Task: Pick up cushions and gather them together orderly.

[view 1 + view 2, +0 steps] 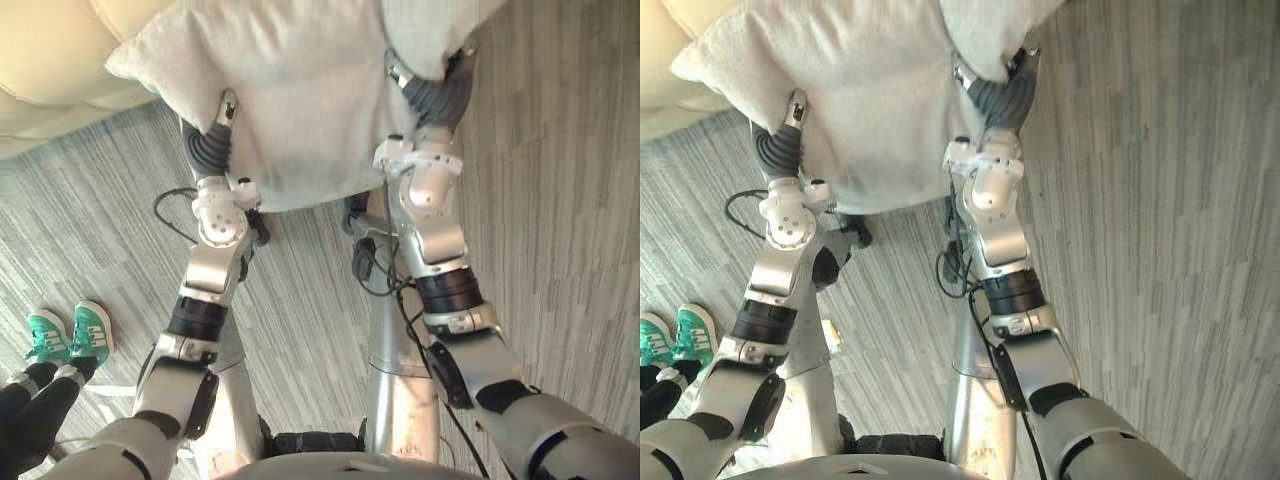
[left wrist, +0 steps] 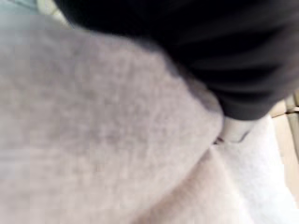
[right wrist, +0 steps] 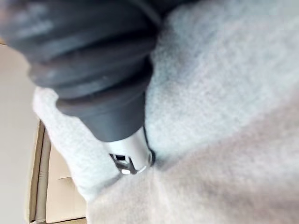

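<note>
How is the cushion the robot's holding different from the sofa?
The cushion is pale grey, the sofa cream. The cushion looks fuzzy, the sofa smooth. The cushion is up between the left hand and right hand; the sofa is off to the robot's left. Both look puffy.

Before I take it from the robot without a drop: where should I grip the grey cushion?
Likely its free corner beside the sofa, coming from the robot's left. The grey cushion is held above the floor, and the left hand and right hand are dug into its left and right sides, so those are taken.
</note>
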{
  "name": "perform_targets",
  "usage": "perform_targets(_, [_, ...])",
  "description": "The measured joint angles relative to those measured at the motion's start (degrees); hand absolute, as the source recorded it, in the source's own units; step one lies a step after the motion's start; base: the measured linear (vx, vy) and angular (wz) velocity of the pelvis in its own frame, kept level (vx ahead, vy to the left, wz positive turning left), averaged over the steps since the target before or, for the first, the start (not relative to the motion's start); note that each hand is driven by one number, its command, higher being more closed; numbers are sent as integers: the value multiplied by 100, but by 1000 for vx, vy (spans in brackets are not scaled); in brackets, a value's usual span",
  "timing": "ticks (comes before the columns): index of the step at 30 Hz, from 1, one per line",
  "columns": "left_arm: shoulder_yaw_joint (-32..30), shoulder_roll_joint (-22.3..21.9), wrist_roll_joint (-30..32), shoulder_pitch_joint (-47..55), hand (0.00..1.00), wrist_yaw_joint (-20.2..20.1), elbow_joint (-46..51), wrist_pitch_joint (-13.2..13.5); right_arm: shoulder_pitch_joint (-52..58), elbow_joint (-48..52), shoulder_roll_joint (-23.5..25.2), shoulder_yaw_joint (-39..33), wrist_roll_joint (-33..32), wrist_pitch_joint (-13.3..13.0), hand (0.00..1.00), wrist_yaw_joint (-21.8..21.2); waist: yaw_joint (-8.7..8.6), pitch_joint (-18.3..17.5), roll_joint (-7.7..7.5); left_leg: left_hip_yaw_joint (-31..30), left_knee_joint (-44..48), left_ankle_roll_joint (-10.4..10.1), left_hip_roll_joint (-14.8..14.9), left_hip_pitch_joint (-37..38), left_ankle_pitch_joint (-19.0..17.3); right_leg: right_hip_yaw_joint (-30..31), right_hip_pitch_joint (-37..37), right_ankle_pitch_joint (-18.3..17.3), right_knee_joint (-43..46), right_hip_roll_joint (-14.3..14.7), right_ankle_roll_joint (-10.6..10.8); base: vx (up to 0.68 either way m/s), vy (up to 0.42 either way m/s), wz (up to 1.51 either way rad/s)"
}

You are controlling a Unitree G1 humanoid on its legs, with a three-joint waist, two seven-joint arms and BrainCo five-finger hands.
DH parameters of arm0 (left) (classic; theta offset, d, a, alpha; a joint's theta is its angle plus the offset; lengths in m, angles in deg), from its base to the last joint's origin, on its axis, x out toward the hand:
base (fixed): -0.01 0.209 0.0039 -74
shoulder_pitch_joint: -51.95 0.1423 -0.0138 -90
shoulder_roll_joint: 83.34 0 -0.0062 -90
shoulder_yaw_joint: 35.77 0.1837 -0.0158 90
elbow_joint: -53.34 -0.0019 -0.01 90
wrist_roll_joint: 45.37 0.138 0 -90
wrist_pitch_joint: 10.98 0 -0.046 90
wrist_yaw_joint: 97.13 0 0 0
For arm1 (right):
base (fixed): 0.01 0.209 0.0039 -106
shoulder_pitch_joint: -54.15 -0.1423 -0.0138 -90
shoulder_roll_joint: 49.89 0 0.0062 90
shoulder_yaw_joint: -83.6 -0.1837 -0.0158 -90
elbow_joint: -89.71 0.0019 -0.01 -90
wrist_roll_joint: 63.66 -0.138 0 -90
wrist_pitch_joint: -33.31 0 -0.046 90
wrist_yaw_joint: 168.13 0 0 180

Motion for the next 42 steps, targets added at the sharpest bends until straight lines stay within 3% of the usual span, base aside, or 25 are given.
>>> perform_targets(2, [66,-140,24,333,100,-64,197,1,413,179,49,25,-12,-13,100,-102,30,-77,5,0,-220,-43,-38,603,3,-48,602,-27,-206,12,0,74,-61,2])
perform_targets(4, [154,-179,111,812,100,-191,307,50,1002,298,142,65,-12,-135,100,-248,32,-658,11,-17,-447,-67,-89,830,-4,-107,874,-49,-451,16,17,138,-41,3])
perform_targets(7, [213,-188,291,1279,100,-474,539,55,1743,603,141,73,-58,-225,100,-532,76,-710,8,-62,-743,-117,-157,1786,-31,-153,1889,-70,-842,51,59,156,-7,0])
perform_targets(10, [211,-202,723,1900,100,-621,738,57,2443,647,133,219,-123,-317,100,-871,96,-988,4,-45,-1068,-156,-256,2587,-77,-153,2696,-87,-1216,75,116,131,14,-1])
perform_targets(17, [212,-387,1063,3316,100,-794,1112,57,3927,630,353,555,-286,-288,100,-1515,178,-1813,15,134,-1904,-230,-358,4091,-148,-299,4223,-47,-2248,87,120,122,19,-6])
perform_targets(20, [224,-411,1769,3600,100,-839,1111,46,4261,596,487,523,-286,-216,100,-1627,169,-2116,20,233,-2212,-317,-405,4520,-95,-258,4658,153,-2673,125,192,146,18,-13])
perform_targets(23, [234,-463,1719,3859,100,-1007,1083,48,4417,479,517,463,-285,-157,100,-1748,187,-2360,16,21,-2510,-313,-535,4888,-99,-46,5057,385,-3234,200,230,106,49,-39])
perform_targets(26, [262,-467,1211,4025,100,-1306,716,51,4517,146,542,371,-283,-84,100,-1773,143,-2505,-1,-80,-2788,-294,-681,5254,-111,62,5521,648,-3773,180,300,78,62,-18])
perform_targets(31, [251,-463,796,4278,100,-1561,354,50,4739,-89,555,327,-217,2,100,-1869,162,-2597,-126,-289,-2871,-248,-874,5357,-137,22,5679,680,-3819,39,385,15,77,9])
perform_targets(34, [242,-451,693,4331,100,-1656,160,50,4715,-318,575,256,-164,72,100,-1954,166,-2547,-208,-382,-2792,-141,-1072,5512,-297,2,5503,248,-2924,-200,445,-59,105,15])
perform_targets(38, [188,-328,542,4376,100,-1658,160,50,4633,-350,601,333,-156,76,100,-1990,177,-2473,-346,-383,-2595,-28,-1224,5509,-456,-222,5136,102,-2014,-484,353,-108,84,-2])
perform_targets(40, [183,-259,380,4377,100,-1658,161,52,4560,-434,602,378,-161,75,100,-1993,168,-2399,-359,-401,-2580,31,-1171,5518,-448,-302,5111,155,-1961,-504,218,-89,32,0])
perform_targets(41, [182,-198,322,4375,100,-1657,161,51,4475,-547,607,386,-164,76,100,-1994,160,-2353,-325,-415,-2583,52,-1114,5496,-438,-316,5044,19,-1906,-483,77,-67,-39,2])
perform_targets(42, [182,-127,186,4368,100,-1656,161,54,4382,-591,607,384,-165,97,100,-1994,156,-2357,-359,-467,-2587,56,-1047,5415,-436,-304,4927,-144,-1951,-437,102,-53,-88,14])
